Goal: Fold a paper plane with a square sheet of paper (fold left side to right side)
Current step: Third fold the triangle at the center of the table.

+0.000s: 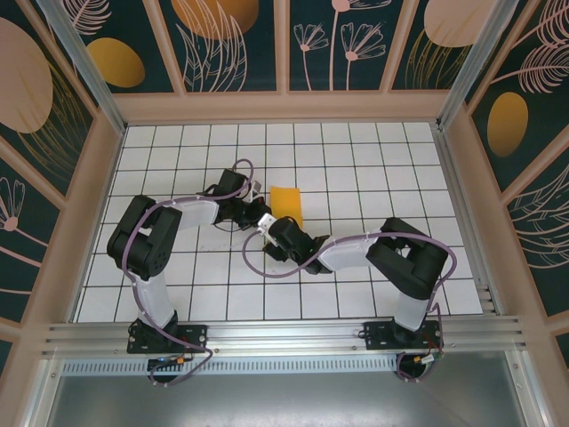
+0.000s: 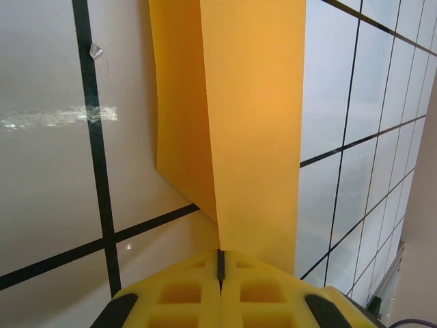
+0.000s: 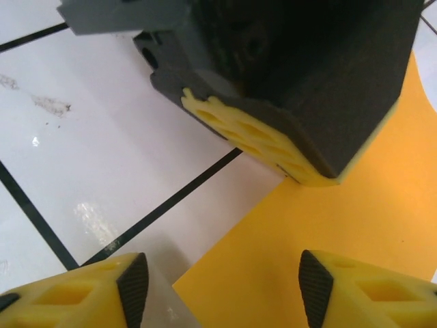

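Note:
The square sheet of paper (image 1: 286, 205) lies mid-table as an orange-yellow shape about one tile wide, one part bent over the other. In the left wrist view the paper (image 2: 252, 123) rises as a lifted flap from my left gripper (image 2: 220, 263), whose yellow fingers are pressed together on its edge. My left gripper (image 1: 257, 190) sits at the sheet's left side. My right gripper (image 1: 267, 229) is just below it, open. In the right wrist view a near corner of the paper (image 3: 321, 253) lies between the spread fingers of my right gripper (image 3: 222, 280), and the left gripper (image 3: 300, 176) meets the paper's edge.
The floor is white tile (image 1: 356, 169) with black grid lines. Patterned walls (image 1: 231, 44) and wooden frames enclose it on three sides. Both forearms cross the middle of the table close together, cables looping around them. An aluminium rail (image 1: 284, 334) runs along the near edge.

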Robot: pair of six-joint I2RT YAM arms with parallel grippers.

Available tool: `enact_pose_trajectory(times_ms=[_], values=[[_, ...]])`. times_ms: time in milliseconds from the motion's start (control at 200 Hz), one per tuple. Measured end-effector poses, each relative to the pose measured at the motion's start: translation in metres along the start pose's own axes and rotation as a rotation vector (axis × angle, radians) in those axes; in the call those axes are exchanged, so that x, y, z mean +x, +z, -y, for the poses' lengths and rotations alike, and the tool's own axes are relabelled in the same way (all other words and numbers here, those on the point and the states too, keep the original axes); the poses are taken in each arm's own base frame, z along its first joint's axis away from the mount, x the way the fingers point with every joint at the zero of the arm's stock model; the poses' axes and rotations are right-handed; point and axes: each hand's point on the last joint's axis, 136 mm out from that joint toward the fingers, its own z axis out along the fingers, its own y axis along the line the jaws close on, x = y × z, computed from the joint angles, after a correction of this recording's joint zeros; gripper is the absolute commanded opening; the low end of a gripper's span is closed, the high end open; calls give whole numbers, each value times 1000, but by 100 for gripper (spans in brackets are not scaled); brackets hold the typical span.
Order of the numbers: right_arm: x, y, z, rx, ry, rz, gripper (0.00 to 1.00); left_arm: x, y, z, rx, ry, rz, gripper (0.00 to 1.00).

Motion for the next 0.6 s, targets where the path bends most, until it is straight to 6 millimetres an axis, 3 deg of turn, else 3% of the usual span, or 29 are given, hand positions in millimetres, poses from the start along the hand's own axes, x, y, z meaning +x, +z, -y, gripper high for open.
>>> enact_pose_trajectory(times_ms=[315,601], values=[[1,0,0,-9,-17,-8,0,0,0,-1,-3,2,-2,9],[2,-1,-3,-52,-12,-14,0,2,-11,-1,-41,33,2,35]])
